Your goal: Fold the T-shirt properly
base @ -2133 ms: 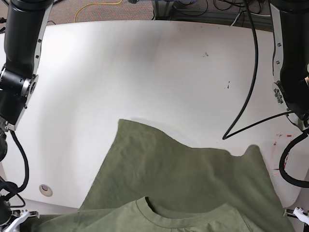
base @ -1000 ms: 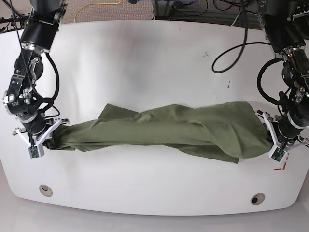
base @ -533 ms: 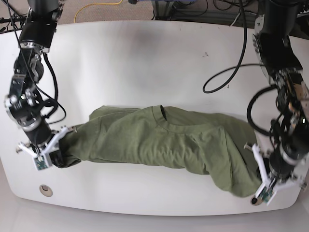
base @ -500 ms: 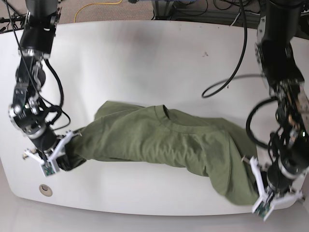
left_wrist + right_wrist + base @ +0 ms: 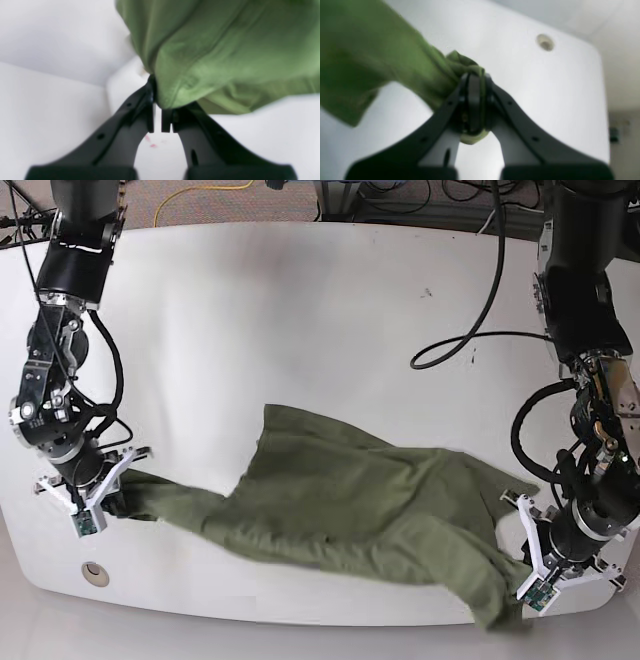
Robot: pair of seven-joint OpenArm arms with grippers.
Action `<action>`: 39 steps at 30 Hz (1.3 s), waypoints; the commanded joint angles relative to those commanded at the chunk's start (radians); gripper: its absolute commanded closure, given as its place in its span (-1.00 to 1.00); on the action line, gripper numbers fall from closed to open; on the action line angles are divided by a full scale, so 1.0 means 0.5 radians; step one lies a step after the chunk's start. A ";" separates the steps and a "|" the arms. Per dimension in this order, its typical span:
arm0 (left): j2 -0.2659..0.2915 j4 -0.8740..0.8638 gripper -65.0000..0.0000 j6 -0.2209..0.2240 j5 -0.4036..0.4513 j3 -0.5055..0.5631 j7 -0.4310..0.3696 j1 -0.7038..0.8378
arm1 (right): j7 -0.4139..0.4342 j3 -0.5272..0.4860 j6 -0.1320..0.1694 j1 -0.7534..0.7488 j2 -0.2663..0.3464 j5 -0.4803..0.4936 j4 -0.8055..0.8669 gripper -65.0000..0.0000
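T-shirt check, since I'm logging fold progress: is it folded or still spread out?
Not folded: the T-shirt lies rumpled across the table, stretched between the right gripper and left gripper.

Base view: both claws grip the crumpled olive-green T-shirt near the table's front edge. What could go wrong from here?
1. The olive-green cotton T-shirt lies twisted, so laying it down now would likely lock in wrinkles.
2. The left claw holds its corner near the white table's front edge; fabric could slide off.
3. The right claw pinches a bunched wad, perhaps several layers, which may spoil the fold.
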 joint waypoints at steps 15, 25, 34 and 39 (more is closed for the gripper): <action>-0.133 -0.091 0.96 -0.096 0.002 -0.186 -0.088 -0.268 | 0.041 -0.026 -0.017 0.201 0.017 -0.006 -0.226 1.00; -0.134 -0.090 0.96 -0.089 -0.003 -0.203 -0.134 -0.344 | 0.070 -0.101 -0.027 0.331 0.069 0.003 -0.396 1.00; -0.143 -0.074 0.95 -0.089 0.004 -0.201 -0.188 -0.552 | 0.018 -0.086 -0.025 0.547 0.116 -0.004 -0.525 0.99; -0.141 -0.131 0.95 -0.096 0.001 -0.199 -0.203 -0.695 | -0.022 -0.043 -0.003 0.679 0.128 -0.015 -0.547 1.00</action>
